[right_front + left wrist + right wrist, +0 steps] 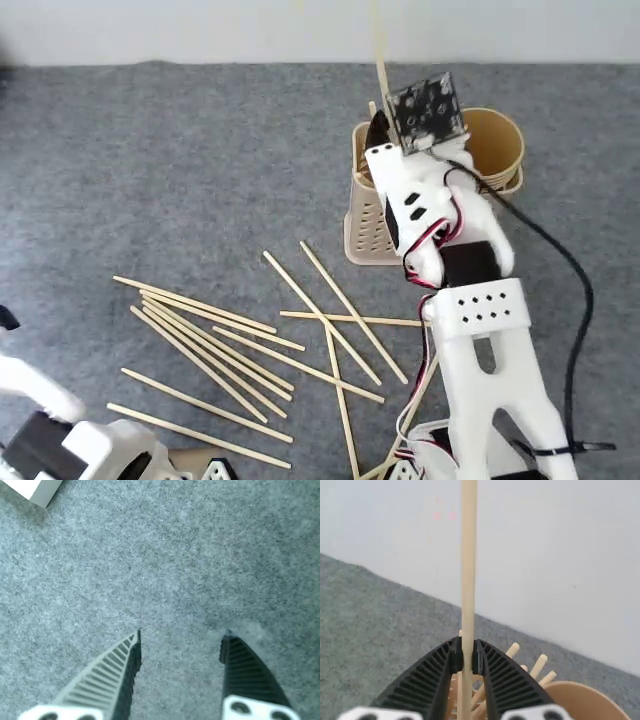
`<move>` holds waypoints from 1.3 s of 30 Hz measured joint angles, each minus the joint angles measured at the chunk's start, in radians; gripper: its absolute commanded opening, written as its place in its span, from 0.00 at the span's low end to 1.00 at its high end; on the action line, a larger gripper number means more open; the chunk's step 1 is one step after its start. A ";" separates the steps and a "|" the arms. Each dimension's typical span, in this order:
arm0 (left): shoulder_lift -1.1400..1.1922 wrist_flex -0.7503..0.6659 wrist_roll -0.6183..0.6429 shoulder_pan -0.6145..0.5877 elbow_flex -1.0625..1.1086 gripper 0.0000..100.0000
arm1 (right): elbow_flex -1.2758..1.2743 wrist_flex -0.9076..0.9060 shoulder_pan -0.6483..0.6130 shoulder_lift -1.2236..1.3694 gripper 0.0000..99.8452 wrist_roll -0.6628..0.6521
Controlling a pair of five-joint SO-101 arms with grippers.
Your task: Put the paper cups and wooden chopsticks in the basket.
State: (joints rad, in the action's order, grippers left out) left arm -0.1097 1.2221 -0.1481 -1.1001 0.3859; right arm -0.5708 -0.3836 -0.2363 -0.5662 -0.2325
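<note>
Right wrist view: right claw (pixel 467 647) tight around one upright chopstick (pixel 468 555).

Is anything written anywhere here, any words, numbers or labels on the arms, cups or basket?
No text can be read.
The basket, paper cups and loose chopsticks are plain.
The dark board above the basket carries marks too small to read.
The right end effector, shut on a held chopstick, and the open left end effector bear no print.

Grey felt surface (pixel 180 170) covering the table, plain white wall (pixel 200 30) behind, corner of a white object (pixel 35 490) lying on the felt
</note>
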 measured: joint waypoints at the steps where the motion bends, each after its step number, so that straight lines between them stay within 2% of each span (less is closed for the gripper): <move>1: 0.000 0.000 0.000 0.000 0.000 0.25 | -0.005 0.020 0.000 0.000 0.01 0.000; 5: 0.000 0.000 0.000 0.000 0.000 0.25 | -0.011 0.051 0.002 0.034 0.03 0.000; 9: 0.000 0.000 0.000 0.000 0.000 0.25 | -0.014 0.046 0.011 0.084 0.18 0.008; 11: 0.000 0.000 0.000 0.000 0.000 0.25 | -0.014 0.012 0.009 0.083 0.23 0.049; 14: 0.000 0.000 0.000 0.000 0.000 0.25 | -0.014 -0.052 0.011 0.063 0.22 0.127; 18: 0.000 0.000 0.000 0.000 0.000 0.25 | -0.014 -0.183 -0.014 -0.028 0.20 0.149; 26: 0.000 -0.017 0.000 0.000 0.044 0.25 | -0.009 -0.493 -0.227 -0.091 0.20 0.155; 33: 0.000 -0.049 0.000 0.000 0.063 0.25 | 0.012 -0.526 -0.451 0.057 0.20 0.121; 39: 0.000 -0.049 0.000 0.000 0.063 0.25 | 0.017 -0.509 -0.486 0.129 0.20 0.104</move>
State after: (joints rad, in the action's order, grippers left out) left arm -0.1097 1.1730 -0.1481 -1.1001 0.4488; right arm -0.5539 -0.8930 -0.7227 -0.4373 -0.1281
